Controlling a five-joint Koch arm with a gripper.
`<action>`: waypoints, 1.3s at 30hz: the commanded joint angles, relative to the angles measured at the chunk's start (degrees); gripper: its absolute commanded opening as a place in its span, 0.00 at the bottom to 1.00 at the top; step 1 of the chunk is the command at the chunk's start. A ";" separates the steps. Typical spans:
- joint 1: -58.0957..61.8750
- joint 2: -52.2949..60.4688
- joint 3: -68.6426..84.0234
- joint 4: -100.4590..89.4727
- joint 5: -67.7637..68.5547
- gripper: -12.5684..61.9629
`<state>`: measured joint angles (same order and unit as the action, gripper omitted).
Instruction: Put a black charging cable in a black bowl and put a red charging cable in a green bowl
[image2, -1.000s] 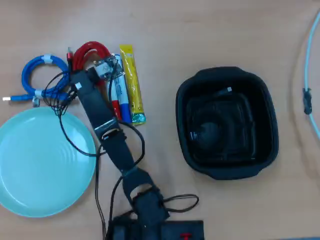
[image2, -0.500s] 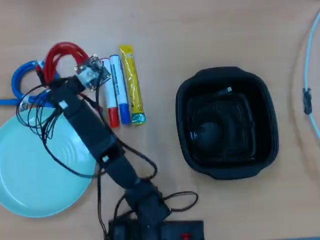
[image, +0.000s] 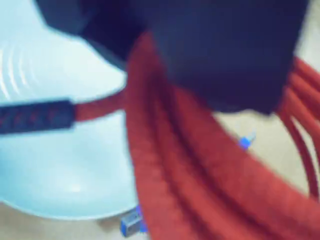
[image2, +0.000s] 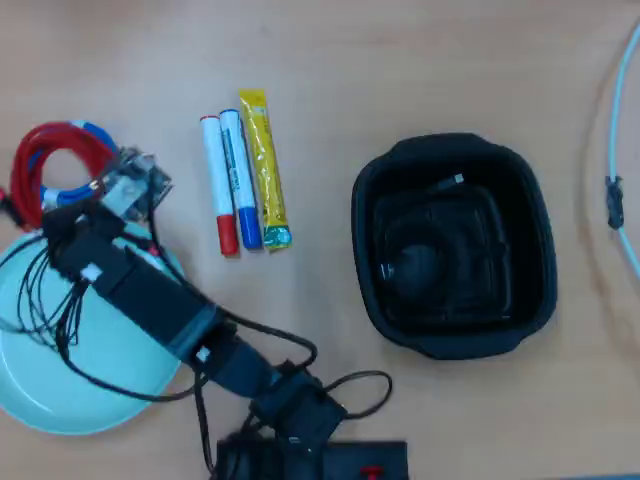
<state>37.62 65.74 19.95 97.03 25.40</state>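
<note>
The red charging cable (image2: 40, 150) hangs as a coiled ring from my gripper (image2: 62, 205), just above the far rim of the green bowl (image2: 70, 390) at the overhead view's left. The wrist view is blurred: thick red cable (image: 165, 165) strands run down from the dark gripper (image: 145, 35), and a dark plug end dangles over the pale green bowl (image: 60, 170). The black bowl (image2: 530, 250) stands at the right, and the black charging cable (image2: 430, 250) lies inside it with its silver plug showing.
A blue coiled cable (image2: 88, 132) lies under the red ring beside the dish. A red marker (image2: 215, 185), a blue marker (image2: 238, 180) and a yellow packet (image2: 263, 170) lie side by side mid-table. A pale cord (image2: 620, 150) curves along the right edge.
My arm has swung left with the red cable, lifting it away from the markers to the far rim of the green bowl. The blue cable shifted left a little.
</note>
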 joint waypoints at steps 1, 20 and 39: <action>-2.99 3.25 -0.88 0.53 -3.87 0.07; -7.21 1.32 20.92 -4.75 -2.99 0.08; -20.83 18.98 73.39 -49.13 3.78 0.07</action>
<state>18.46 82.71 95.80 56.43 28.48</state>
